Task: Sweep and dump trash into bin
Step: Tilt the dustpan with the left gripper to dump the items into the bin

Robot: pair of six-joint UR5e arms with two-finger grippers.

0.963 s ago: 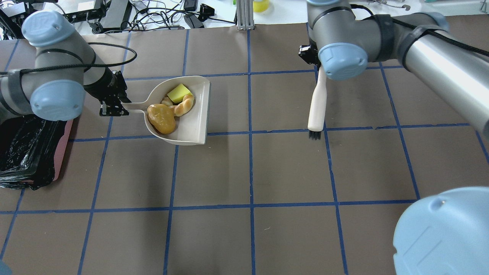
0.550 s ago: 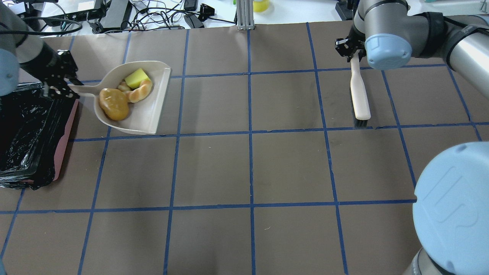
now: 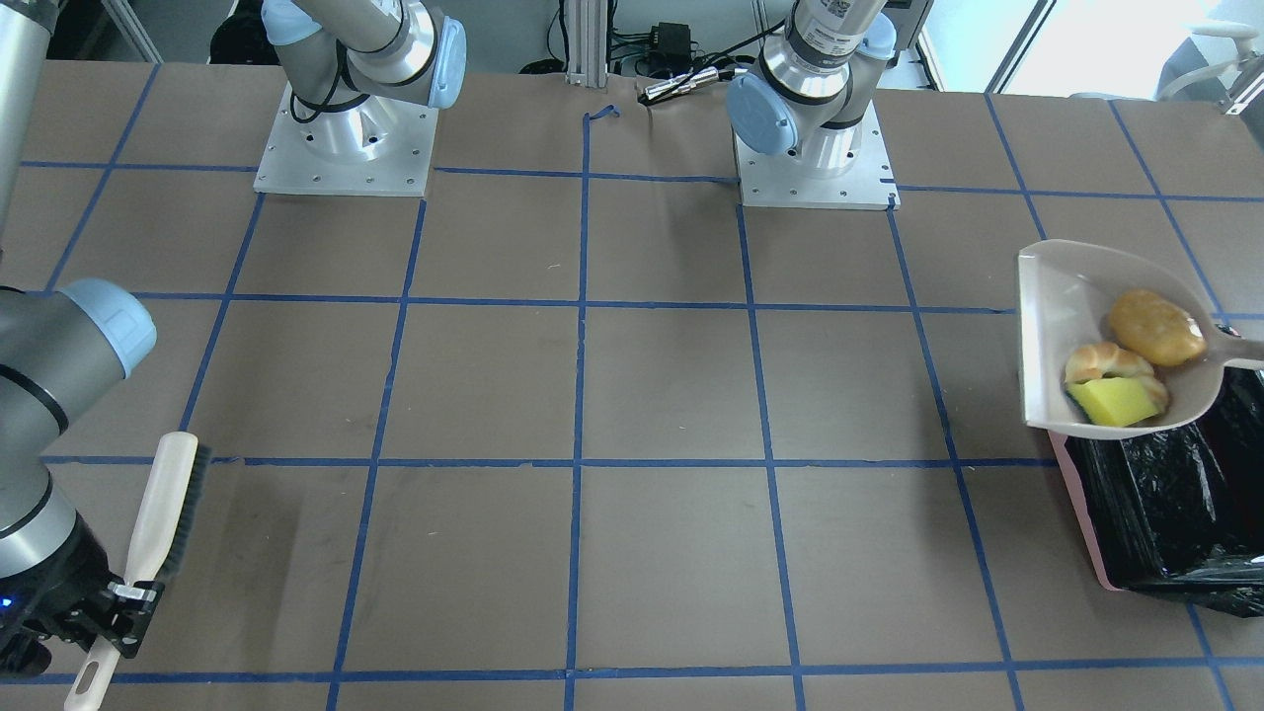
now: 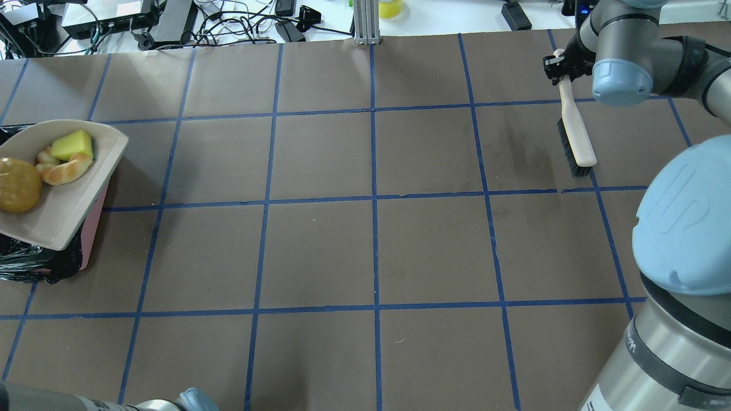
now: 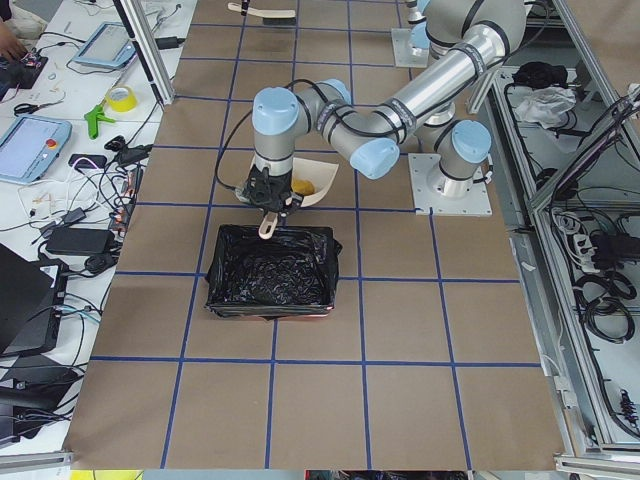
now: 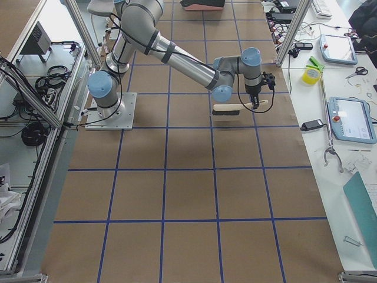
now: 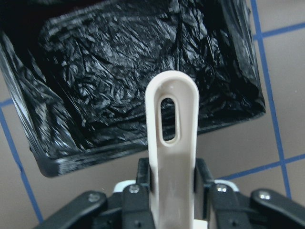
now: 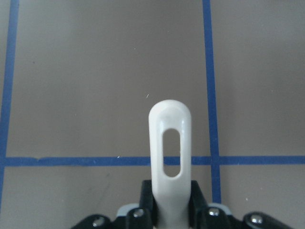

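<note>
Left gripper (image 7: pixel 171 181) clamped tight on the handle (image 7: pixel 170 138) of the dustpan (image 4: pixel 63 220), the black-lined bin (image 3: pixel 1086 513) gaping directly beneath. The pan's open lip overhangs the bin's pink wall towards the table's (image 4: pixel 371 257) middle, so lump (image 3: pixel 1155 328), pastry (image 3: pixel 1104 361) and sponge (image 3: pixel 1114 402) likely need carrying farther in before tipping. Far across, the right gripper (image 8: pixel 171 202) grips the brush (image 4: pixel 575 137).

Beige dustpan (image 4: pixel 63 211), golden-brown lump (image 4: pixel 19 185), tan pastry (image 4: pixel 65 169), yellow-green sponge (image 4: pixel 71 144), black-lined pink bin (image 4: pixel 88 240), cream brush (image 4: pixel 577 137), brown table (image 4: pixel 320 251), blue grid (image 4: pixel 375 257)
</note>
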